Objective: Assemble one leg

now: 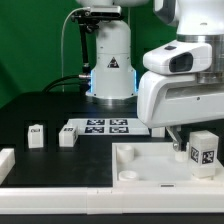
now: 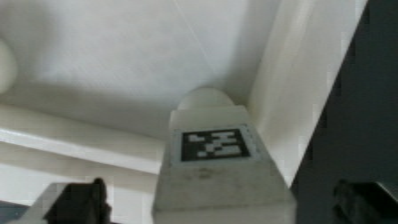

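A leg (image 1: pixel 204 152), a small white block with a black-and-white tag, stands upright on the large white square panel (image 1: pixel 150 160) near its corner at the exterior view's right. My gripper (image 1: pixel 197 141) is lowered over this leg. In the wrist view the leg (image 2: pixel 217 145) sits between my two dark fingertips (image 2: pixel 75 202), with a gap on each side. My gripper (image 2: pixel 219 203) is open around it without touching. Two more legs (image 1: pixel 37 135) (image 1: pixel 68 135) stand on the dark table at the exterior view's left.
The marker board (image 1: pixel 102 126) lies behind the panel, in front of the robot base (image 1: pixel 110 70). Another white part (image 1: pixel 6 163) shows at the exterior view's left edge. The panel's raised rim (image 2: pixel 302 80) runs beside the leg.
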### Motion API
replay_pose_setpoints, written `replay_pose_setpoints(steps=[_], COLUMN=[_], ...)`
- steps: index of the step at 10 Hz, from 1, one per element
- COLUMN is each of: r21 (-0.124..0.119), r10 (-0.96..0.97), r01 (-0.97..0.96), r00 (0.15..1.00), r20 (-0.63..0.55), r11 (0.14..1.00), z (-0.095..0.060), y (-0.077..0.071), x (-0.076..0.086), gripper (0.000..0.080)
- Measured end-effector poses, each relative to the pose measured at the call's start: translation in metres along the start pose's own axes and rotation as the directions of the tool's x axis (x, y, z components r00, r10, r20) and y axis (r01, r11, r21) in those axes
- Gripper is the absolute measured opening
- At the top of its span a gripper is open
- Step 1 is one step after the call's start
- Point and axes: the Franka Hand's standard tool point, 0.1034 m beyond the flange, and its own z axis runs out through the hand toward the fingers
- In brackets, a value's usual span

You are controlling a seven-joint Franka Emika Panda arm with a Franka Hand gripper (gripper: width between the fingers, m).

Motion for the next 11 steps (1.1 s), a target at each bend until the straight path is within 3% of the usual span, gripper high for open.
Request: replay_pose_setpoints(steps=[1, 2, 3, 6, 8, 11], r21=[0.000, 0.000, 0.000, 0.001, -0.006, -0.015], r10=[0.000, 0.000, 0.016, 0.125, 0.434, 0.782], r01=[0.000, 0.000, -0.016, -0.125, -0.434, -0.783], r00=[1.000, 1.000, 1.000, 0.992, 0.901, 0.621], r20=[0.000, 0.000, 0.000, 0.000, -0.015, -0.054], r11=[1.000, 1.000, 1.000, 0.992, 0.901, 0.621], z=[0.0001, 0.0001, 0.0001, 0.0001, 0.0005, 0.0017], y=[0.0001, 0.0002, 0.0004, 0.0002, -0.0015, -0.0047], x=[0.0000, -0.0001, -0.0001, 0.0000, -0.0001, -0.0009], gripper=[0.0387, 0.0387, 0.0288, 0.0289, 0.0289, 0.0291])
